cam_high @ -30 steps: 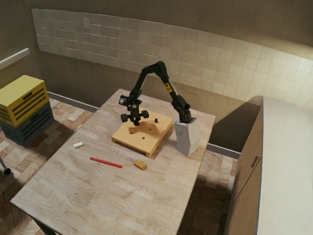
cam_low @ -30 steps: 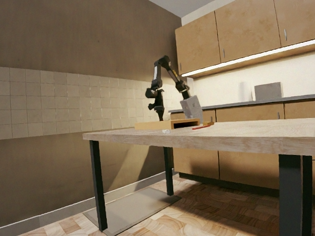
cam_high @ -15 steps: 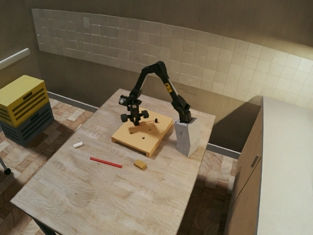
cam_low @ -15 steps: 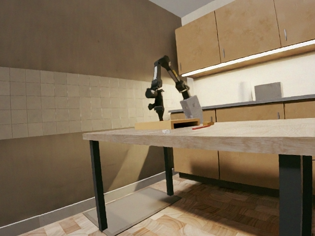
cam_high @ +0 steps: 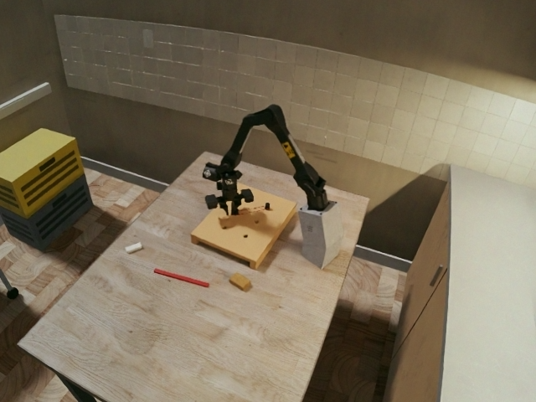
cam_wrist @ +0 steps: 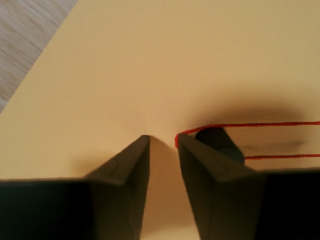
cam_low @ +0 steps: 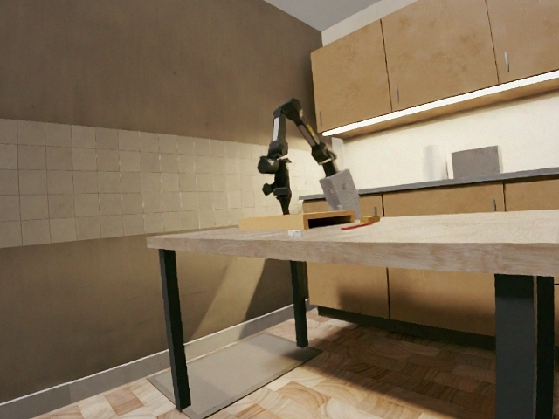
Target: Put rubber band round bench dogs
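The yellow-orange board [cam_high: 244,227] lies flat on the table and also shows in the side view [cam_low: 295,221]. My gripper [cam_high: 231,212] points straight down at the board's far left part. In the wrist view the fingers stand a little apart, and I see only bare board in the gap. The thin red rubber band [cam_wrist: 250,124] loops round a dark bench dog [cam_wrist: 220,142] just beside my right finger, and its two strands run off to the right. The band's bend touches that finger's tip. The second dog [cam_high: 267,205] stands to the right, with the band [cam_high: 253,208] stretched toward it.
A white cylinder [cam_high: 133,247], a red pencil [cam_high: 181,277] and a small yellow block [cam_high: 239,280] lie on the table in front of the board. The arm's grey base [cam_high: 320,234] stands at the board's right. The board has empty holes [cam_high: 245,236].
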You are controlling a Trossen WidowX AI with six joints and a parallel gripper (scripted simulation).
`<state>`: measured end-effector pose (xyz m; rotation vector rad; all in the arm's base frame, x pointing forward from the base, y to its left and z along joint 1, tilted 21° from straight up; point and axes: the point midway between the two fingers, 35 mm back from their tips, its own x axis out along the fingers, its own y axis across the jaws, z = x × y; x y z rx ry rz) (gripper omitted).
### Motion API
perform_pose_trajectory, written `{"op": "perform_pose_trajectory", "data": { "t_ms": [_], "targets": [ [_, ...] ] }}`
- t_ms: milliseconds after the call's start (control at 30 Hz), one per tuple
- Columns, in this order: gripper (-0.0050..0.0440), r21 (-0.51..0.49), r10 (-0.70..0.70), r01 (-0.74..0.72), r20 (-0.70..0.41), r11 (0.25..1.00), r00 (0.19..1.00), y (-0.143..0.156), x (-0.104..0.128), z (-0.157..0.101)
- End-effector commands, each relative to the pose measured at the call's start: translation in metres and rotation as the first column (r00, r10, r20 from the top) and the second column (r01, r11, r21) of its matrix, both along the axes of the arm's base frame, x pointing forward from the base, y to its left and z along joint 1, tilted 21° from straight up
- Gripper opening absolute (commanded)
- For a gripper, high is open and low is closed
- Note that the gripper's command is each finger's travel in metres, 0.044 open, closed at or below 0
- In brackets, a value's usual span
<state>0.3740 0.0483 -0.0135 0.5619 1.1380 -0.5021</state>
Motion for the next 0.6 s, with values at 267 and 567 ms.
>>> {"op": "perform_pose_trajectory", "data": {
  "t_ms": [267,567],
  "targets": [
    [0.0080,0.009,-0.001,0.001,0.047,1.000,0.999,0.005,0.001,0.039],
    [0.0080,0.012,0.000,-0.001,0.049,1.000,0.999,0.008,-0.009,0.062]
  ]
}}
